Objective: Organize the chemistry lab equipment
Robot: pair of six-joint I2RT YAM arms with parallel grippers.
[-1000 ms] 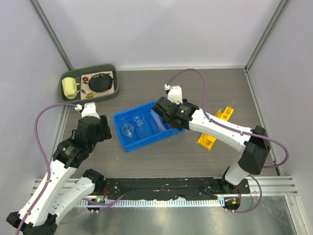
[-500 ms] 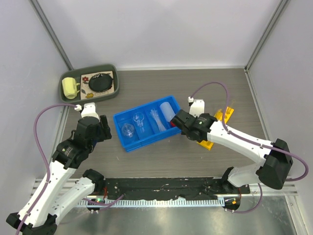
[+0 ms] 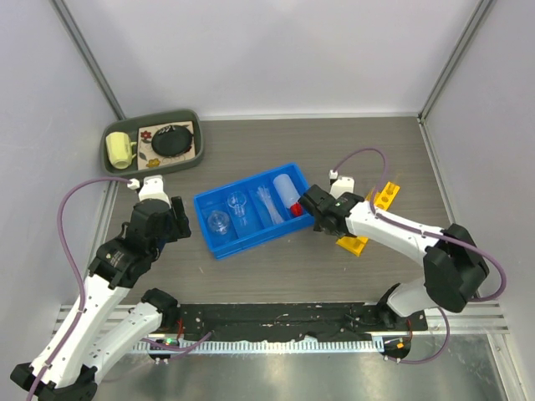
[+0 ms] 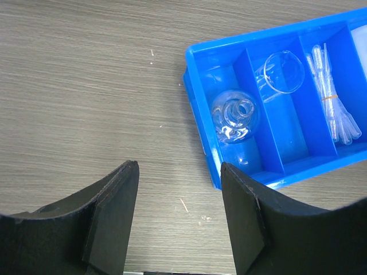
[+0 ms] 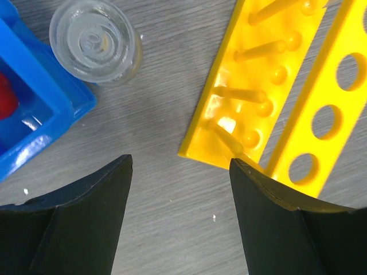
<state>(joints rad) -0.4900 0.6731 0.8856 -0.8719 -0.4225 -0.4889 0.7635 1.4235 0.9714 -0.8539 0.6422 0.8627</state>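
A blue bin (image 3: 211, 203) sits mid-table. In it lie a white squeeze bottle (image 3: 286, 189) with a red cap (image 3: 296, 207), two clear beakers (image 4: 234, 114) (image 4: 281, 74) and a bundle of pipettes (image 4: 335, 109). In the right wrist view, another small beaker (image 5: 94, 40) stands upright on the table by the bin's corner (image 5: 40, 109). The yellow rack (image 5: 275, 97) lies just right of it. My right gripper (image 5: 180, 163) hovers open and empty between the bin and the rack (image 3: 368, 219). My left gripper (image 4: 179, 169) is open and empty over bare table left of the bin.
A dark green tray (image 3: 191, 117) at the back left holds a yellow mug (image 3: 119, 149) and a round black object (image 3: 173, 139). White walls enclose the table on three sides. The arm bases and a black rail (image 3: 276, 322) line the near edge.
My right gripper has moved from over the bin to its right side, leaving the squeeze bottle in the bin's right compartment, and has opened wider. The left arm has not moved.
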